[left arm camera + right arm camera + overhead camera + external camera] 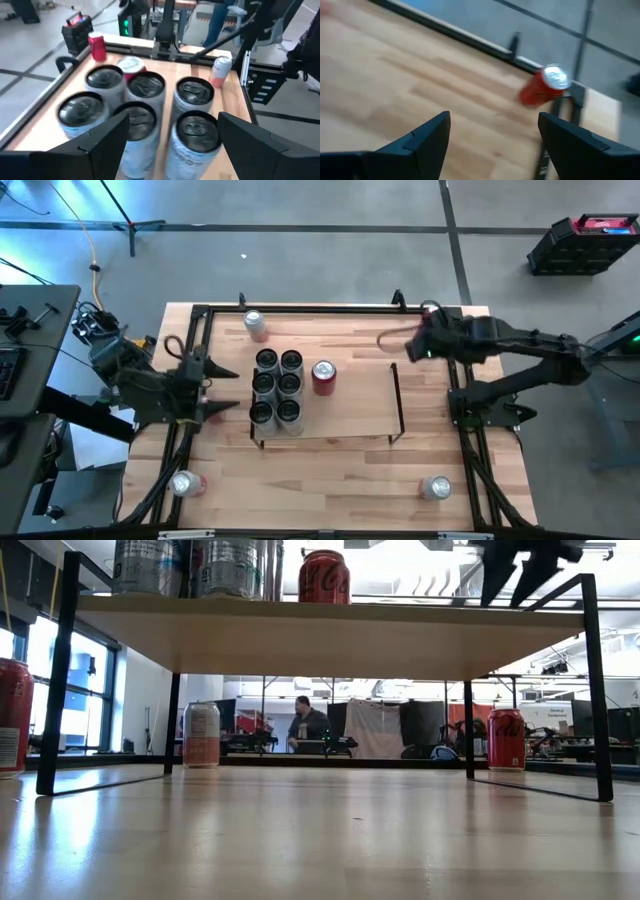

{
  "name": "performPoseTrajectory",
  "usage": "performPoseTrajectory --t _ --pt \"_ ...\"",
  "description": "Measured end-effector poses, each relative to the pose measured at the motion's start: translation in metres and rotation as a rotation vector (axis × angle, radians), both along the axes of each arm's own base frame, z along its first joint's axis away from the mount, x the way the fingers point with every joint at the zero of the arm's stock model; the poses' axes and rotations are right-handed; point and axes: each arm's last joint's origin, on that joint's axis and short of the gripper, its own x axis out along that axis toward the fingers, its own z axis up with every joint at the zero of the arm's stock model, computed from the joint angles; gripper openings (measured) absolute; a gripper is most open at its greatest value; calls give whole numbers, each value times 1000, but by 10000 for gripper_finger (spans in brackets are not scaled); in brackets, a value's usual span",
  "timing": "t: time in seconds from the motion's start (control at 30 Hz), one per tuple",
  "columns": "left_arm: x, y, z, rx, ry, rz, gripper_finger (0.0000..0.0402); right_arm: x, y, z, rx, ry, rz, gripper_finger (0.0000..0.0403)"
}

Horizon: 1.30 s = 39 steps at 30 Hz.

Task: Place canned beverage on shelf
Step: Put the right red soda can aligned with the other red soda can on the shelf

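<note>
The shelf (350,405) stands mid-table, its board (330,635) raised on black wire end frames. Several silver cans (277,387) stand in two rows on its left part, with one red can (324,376) beside them. My left gripper (215,385) hovers open at the shelf's left end; the nearest silver cans (165,130) lie ahead between its fingers, untouched. My right gripper (395,345) is open over the table by the shelf's far right corner, holding nothing. Another red can (545,85) stands ahead of it near the table's far right corner.
Loose cans stand on the table: a pale one (255,323) at the far side, one (185,483) near left, one (435,487) near right. Black rails (470,440) edge the tabletop. The shelf's right half is bare board. A person (305,720) sits in the room beyond.
</note>
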Motion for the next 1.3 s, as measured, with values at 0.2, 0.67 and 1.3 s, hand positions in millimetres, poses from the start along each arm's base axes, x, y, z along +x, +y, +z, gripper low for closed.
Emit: performPoseTrajectory --t 0.2,0.67,1.3 --pt "-21 21 2 73 -12 77 294 -5 -49 -9 38 -30 -76 287" --pt "-43 41 -18 135 178 158 294 -42 -143 -73 52 -112 -344 287" --pt "-60 53 -18 49 202 99 294 -32 -182 -103 135 -11 -375 287"
